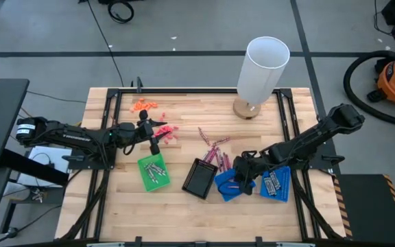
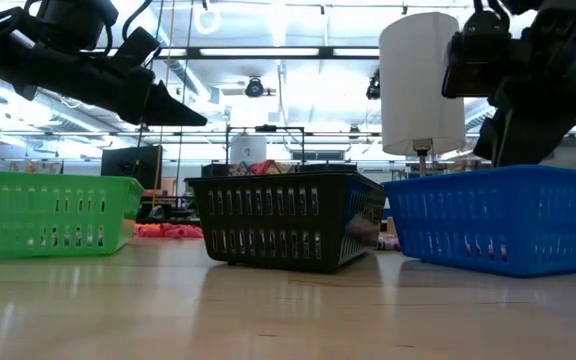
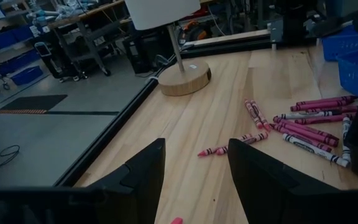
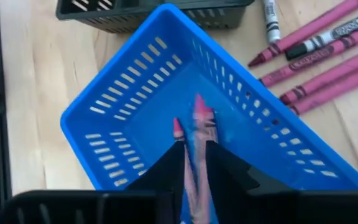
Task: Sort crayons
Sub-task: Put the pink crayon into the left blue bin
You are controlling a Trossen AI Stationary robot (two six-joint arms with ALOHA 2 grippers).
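Note:
Several pink crayons (image 1: pixel 214 152) lie loose on the wooden table beyond the trays; the left wrist view shows these crayons (image 3: pixel 309 121) with a few grey ones among them. My right gripper (image 4: pixel 194 146) hangs over the left blue tray (image 4: pixel 104 93), opening, with two pink crayons (image 4: pixel 199 118) let go into the tray. In the high view that gripper (image 1: pixel 242 175) covers part of the tray. My left gripper (image 3: pixel 196 177) stands open and empty, above the table by the green tray (image 1: pixel 153 171). My right gripper has let go of two pink crayons side by side below its two fingers. Their pointed ends (image 4: pixel 201 112) show past the fingertips. The fingers slant down from above the crayons. The crayons are in the blue tray, clear of its rim.
The green tray and a second blue tray (image 1: pixel 276 184) hold grey crayons. A black tray (image 1: pixel 201 178) stands between green and blue. Orange bits (image 1: pixel 142 105) and coral-red bits (image 1: pixel 166 132) lie far left. A white lamp (image 1: pixel 259 68) stands at the far edge.

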